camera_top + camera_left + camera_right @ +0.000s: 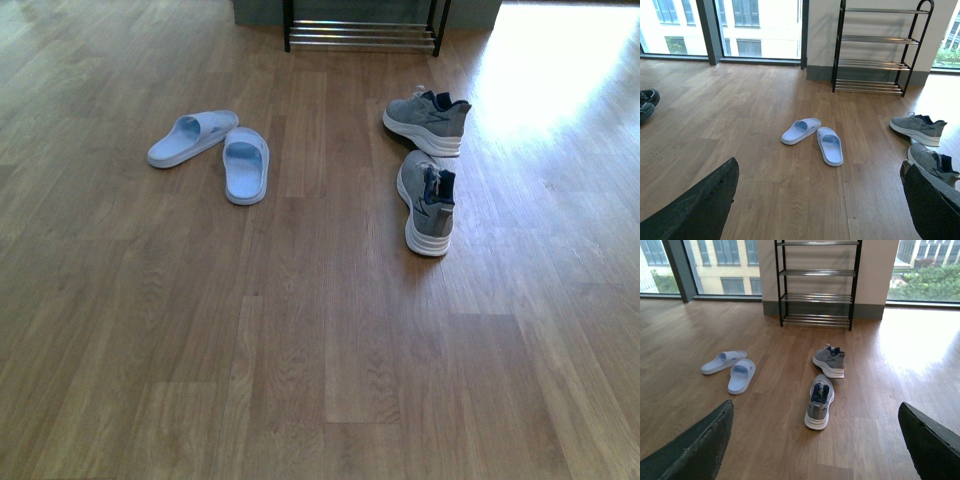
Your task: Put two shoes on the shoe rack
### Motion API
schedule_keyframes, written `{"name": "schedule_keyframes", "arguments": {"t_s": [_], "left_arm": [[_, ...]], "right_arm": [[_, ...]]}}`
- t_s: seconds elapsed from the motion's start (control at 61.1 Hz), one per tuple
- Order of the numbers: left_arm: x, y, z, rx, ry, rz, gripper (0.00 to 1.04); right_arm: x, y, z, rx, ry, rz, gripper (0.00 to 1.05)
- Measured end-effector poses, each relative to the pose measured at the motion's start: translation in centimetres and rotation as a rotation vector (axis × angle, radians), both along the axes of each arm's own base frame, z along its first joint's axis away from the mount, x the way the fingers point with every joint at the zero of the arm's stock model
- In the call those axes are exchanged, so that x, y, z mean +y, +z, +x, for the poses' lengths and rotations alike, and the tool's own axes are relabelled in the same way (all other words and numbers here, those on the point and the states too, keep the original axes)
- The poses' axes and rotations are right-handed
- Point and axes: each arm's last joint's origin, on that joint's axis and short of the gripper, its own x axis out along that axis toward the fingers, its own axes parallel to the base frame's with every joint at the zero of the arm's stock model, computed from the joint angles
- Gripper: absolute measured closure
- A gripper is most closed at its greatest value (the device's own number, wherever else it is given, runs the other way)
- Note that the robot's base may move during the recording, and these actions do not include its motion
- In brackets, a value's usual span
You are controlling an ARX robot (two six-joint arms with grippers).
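Two light blue slide slippers lie on the wood floor, one angled [192, 137] and one pointing away from me [246, 165], their toes close together. The left wrist view shows them [800, 131] [830, 146] well beyond my left gripper [817, 210], which is open and holds nothing. They also show off to one side in the right wrist view [723, 362] [741, 376], far from my open, empty right gripper [815, 450]. The shoe rack [875, 50] [816, 285], a black frame with chrome rod shelves, stands against the far wall; only its lowest shelf [362, 35] shows in the front view. Neither arm appears there.
Two grey sneakers [428, 122] [428, 200] lie right of the slippers, between me and the rack [830, 361] [819, 402]. A dark pair of shoes [647, 102] sits at the far left edge. Large windows flank the rack's wall. Sunlight glares on the floor at right.
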Motion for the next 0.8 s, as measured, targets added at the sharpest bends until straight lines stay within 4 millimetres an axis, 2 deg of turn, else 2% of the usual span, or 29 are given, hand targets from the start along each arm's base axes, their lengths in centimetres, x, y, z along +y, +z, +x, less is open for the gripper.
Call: {"name": "schedule_keyframes", "arguments": {"t_s": [0.802], "left_arm": [[0.00, 0.00, 0.00, 0.000, -0.001, 0.000, 0.09]], "right_arm": [[-0.01, 0.00, 0.00, 0.000, -0.003, 0.000, 0.09]]}}
